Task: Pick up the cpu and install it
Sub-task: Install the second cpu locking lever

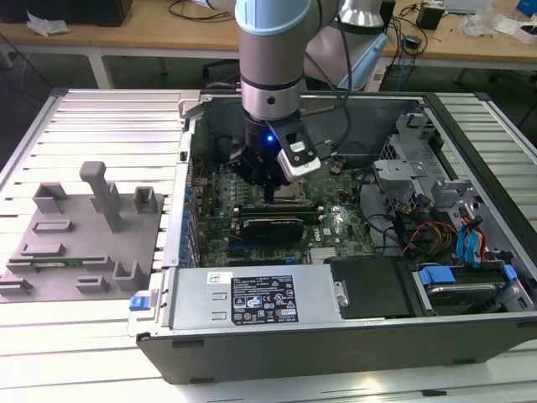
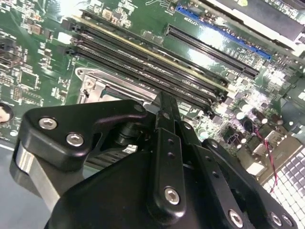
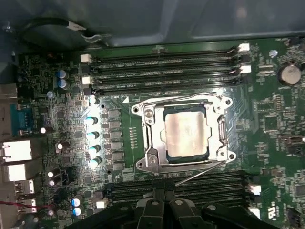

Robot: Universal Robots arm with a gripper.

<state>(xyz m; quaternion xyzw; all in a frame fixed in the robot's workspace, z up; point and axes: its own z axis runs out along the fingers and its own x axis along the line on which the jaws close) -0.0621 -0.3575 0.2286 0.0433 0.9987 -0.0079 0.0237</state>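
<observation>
Some legible text on the motherboard.

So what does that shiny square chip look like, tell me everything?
The chip is a small flat square with a pale silvery metal top, a bit smudgy, and a thin darker edge. In the first wrist view it lies flat inside the metal-framed socket on the green board, between rows of long black slots. The frame surrounds it. The tool is beside it, not touching.

Gripper [image 1: 267,191] low inside the open computer case [image 1: 336,336], just over the green motherboard [image 1: 336,222].
</observation>
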